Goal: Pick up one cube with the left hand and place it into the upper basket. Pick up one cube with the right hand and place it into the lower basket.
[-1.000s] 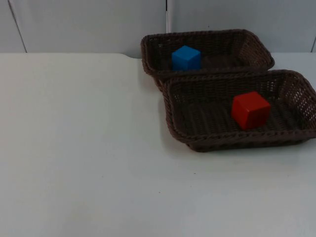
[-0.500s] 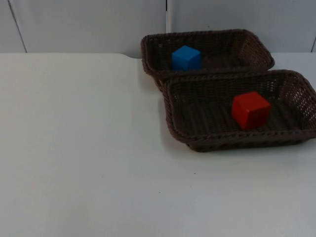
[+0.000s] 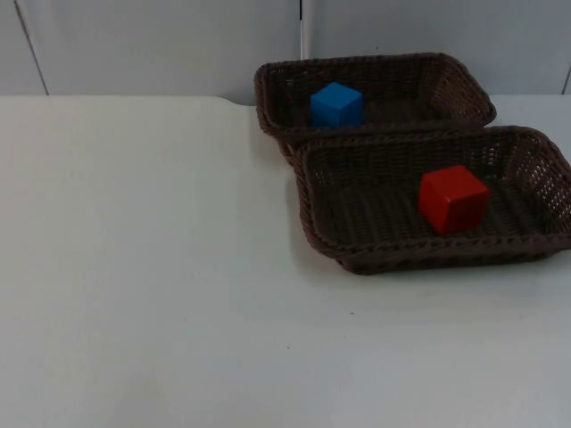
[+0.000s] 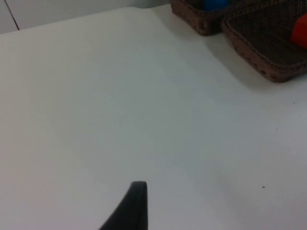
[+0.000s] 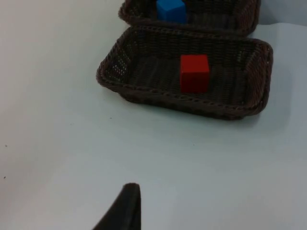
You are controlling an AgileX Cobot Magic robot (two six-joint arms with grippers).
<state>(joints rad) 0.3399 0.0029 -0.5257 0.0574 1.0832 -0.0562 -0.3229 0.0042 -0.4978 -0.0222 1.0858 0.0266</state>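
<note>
- White tabletop (image 3: 161, 267), grey wall behind; two baskets at 1 o'clock.
- Blue cube (image 3: 336, 104) lies in upper basket (image 3: 277, 85), red cube (image 3: 452, 198) in lower basket (image 3: 308, 192): both placements look done.
- Left gripper (image 4: 132, 206) and right gripper (image 5: 124, 208) hang over bare tabletop; whether their fingers are spread I cannot tell. Next, probably just rest.

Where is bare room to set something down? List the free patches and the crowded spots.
Free: the white table left of both baskets and in front of the lower basket. Also the lower basket's floor left of the red cube. Crowded: where the upper basket, holding the blue cube, abuts the lower.

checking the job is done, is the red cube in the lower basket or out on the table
In. The red cube sits on the floor of the lower basket, wicker walls all around it; the blue cube is in the upper basket.
</note>
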